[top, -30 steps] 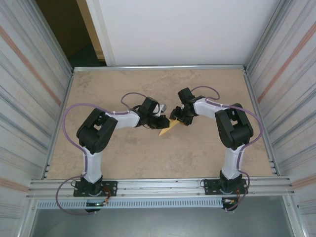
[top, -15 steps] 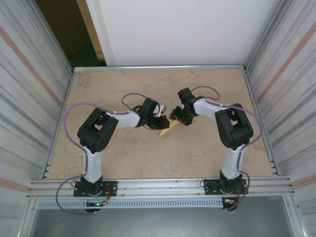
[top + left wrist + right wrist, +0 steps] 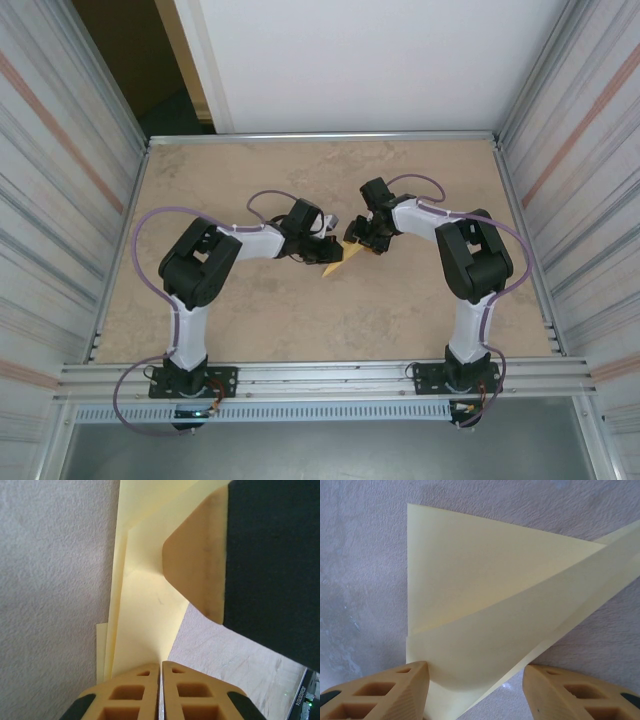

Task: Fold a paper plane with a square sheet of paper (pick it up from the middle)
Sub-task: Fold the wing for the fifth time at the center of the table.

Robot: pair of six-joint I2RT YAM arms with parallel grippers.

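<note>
Left claw [image 3: 161, 669], pressed together, pinches the half-folded paper plane [image 3: 142, 615] just ahead of its fingertips, seemingly sharpening a crease. Right claw [image 3: 475, 676] stands spread astride the raised flap, likely steadying it against the surface [image 3: 365, 555].

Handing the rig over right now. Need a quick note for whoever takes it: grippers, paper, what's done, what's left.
Left gripper: fingers shut on a narrow end of the yellow paper.
Right gripper: open, fingers straddling a folded corner, not pinching.
Paper: on the table, between the two arms.
Done: folded into a layered, pointed triangle.
Left: it does not look like a finished plane; remaining folds are probably still needed.
</note>
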